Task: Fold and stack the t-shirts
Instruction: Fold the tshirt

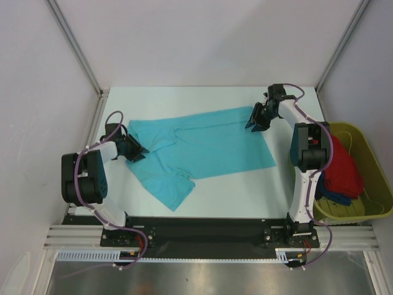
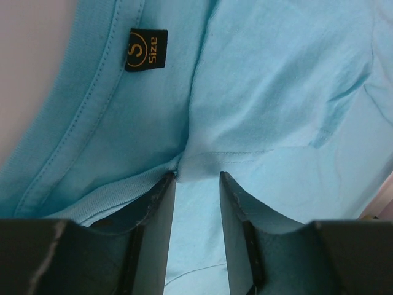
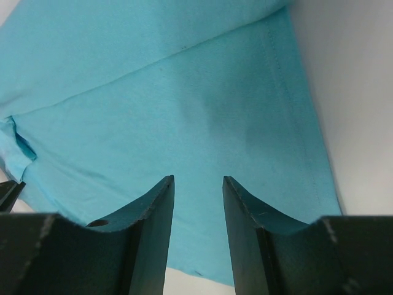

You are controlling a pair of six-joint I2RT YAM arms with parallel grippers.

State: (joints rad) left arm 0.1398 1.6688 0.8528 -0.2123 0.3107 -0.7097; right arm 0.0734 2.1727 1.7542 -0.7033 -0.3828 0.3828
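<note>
Angling down, left fingers (image 2: 153, 246) and right fingers (image 3: 150, 246) bracket the t-shirt (image 1: 209, 144).

left arm (image 1: 86, 178) sits folded close to its base by the left edge of the table (image 1: 245, 192), forearm reaching right. the left gripper (image 1: 136, 152) is low over the surface and points right, its fingers (image 2: 157, 215) parted by a narrow gap. right arm (image 1: 305, 150) rises along the right edge and stretches toward the far side, wrist bent left. the right gripper (image 1: 255, 119) tips down, fingers (image 3: 247, 221) parted the same way.
</note>
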